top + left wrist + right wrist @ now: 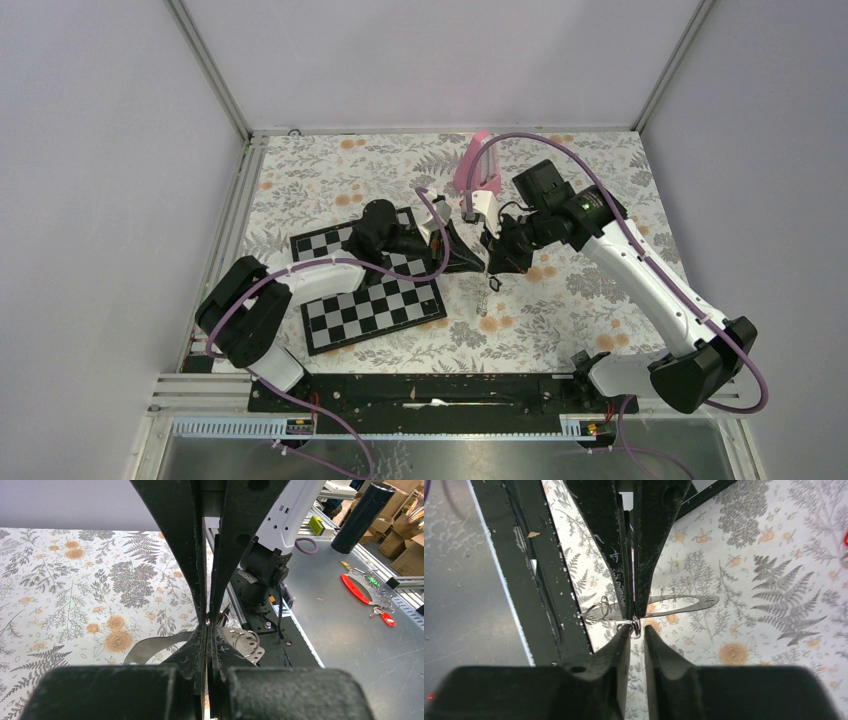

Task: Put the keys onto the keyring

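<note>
Keyring [599,611] — a thin wire loop — hung above the flowered table [560,300] near its middle, one end pinched between the closed fingers of the right gripper [634,623]. The left gripper [207,624] faced it from 9 o'clock, fingers pressed together too — what it held could not be told.

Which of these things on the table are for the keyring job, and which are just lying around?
For the job:
keyring
thin metal key

Just lying about:
pink metronome
chessboard
</note>
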`<state>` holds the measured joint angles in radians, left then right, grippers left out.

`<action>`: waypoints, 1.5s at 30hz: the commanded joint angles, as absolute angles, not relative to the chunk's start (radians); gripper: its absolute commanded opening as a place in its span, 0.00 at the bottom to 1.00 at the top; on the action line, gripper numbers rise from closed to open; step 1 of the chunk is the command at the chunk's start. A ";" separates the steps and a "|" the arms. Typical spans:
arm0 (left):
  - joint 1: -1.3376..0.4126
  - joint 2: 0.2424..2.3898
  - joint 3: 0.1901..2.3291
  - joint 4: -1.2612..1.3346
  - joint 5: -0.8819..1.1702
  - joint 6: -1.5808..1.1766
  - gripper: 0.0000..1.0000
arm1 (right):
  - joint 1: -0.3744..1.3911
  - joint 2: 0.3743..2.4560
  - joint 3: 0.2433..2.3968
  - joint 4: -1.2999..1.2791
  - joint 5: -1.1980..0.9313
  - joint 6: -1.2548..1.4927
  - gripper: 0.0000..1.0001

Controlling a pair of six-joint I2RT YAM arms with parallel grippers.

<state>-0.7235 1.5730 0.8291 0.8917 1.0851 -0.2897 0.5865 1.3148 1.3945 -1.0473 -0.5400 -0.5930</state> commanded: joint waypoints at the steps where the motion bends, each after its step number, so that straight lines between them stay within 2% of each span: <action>1: -0.696 1.531 0.840 0.977 1.106 -0.332 0.00 | 0.590 1.255 1.378 -0.982 -0.543 -0.571 0.29; 5: -0.668 1.508 0.829 1.045 1.116 -0.395 0.00 | 0.571 1.214 1.357 -0.946 -0.547 -0.569 0.44; 12: -0.657 1.485 0.797 1.143 1.115 -0.477 0.00 | 0.538 1.150 1.286 -0.856 -0.651 -0.564 0.57; 20: -0.657 1.476 0.775 1.235 1.090 -0.583 0.00 | 0.537 1.125 1.227 -0.756 -0.707 -0.583 0.62; 25: -0.656 1.475 0.770 1.254 1.086 -0.602 0.00 | 0.537 1.120 1.190 -0.709 -0.736 -0.586 0.54; 33: -0.656 1.482 0.757 1.304 1.059 -0.648 0.00 | 0.537 1.111 1.167 -0.693 -0.752 -0.599 0.21; 37: -0.656 1.493 0.749 1.350 1.035 -0.691 0.00 | 0.536 1.108 1.156 -0.688 -0.778 -0.598 0.09; 45: -0.657 1.509 0.751 1.398 1.007 -0.748 0.00 | 0.537 1.116 1.126 -0.662 -0.813 -0.583 0.02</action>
<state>-0.6563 1.5196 0.7475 1.2778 1.0504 -0.7116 0.5411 1.1255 1.1332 -0.6895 -0.7712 -0.5877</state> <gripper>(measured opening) 0.010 0.081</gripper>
